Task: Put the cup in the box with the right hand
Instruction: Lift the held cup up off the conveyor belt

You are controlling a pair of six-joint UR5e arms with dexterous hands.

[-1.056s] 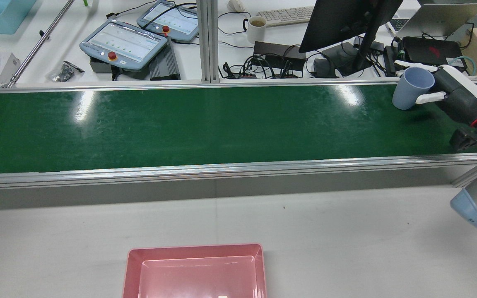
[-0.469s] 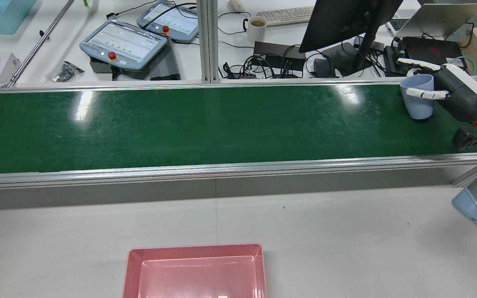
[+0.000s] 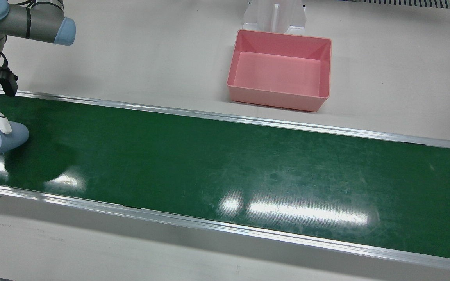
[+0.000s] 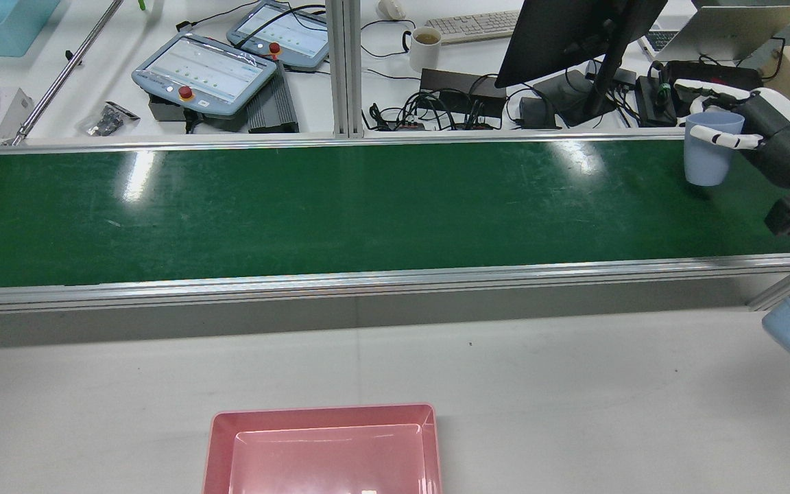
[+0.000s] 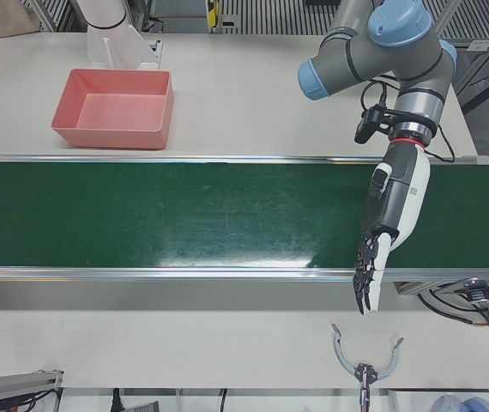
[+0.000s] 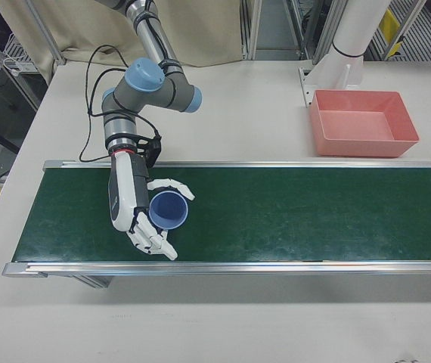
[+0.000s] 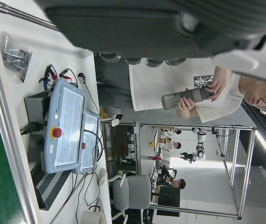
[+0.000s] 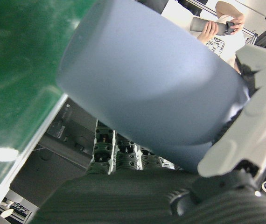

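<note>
A pale blue cup (image 4: 709,154) is held by my right hand (image 4: 775,144), whose fingers wrap its rim and side; it hangs upright just above the right end of the green belt (image 4: 340,206). The right-front view shows the cup (image 6: 168,210) with its mouth showing inside that hand (image 6: 134,203). It fills the right hand view as the cup (image 8: 142,88). The pink box (image 4: 319,416) stands empty on the white table, near the rear view's bottom edge, far from the cup. My left hand (image 5: 390,215) stretches over the belt's other end, fingers straight, holding nothing.
The aluminium rails (image 4: 367,280) border the belt on both sides. Beyond the far rail are teach pendants (image 4: 206,68), a mug (image 4: 425,46), cables and a monitor (image 4: 573,34). A person holding a grey cylinder (image 7: 189,97) stands behind the station.
The cup has gone from tilted to upright in my right hand. Hand and cup now sit a little higher.
</note>
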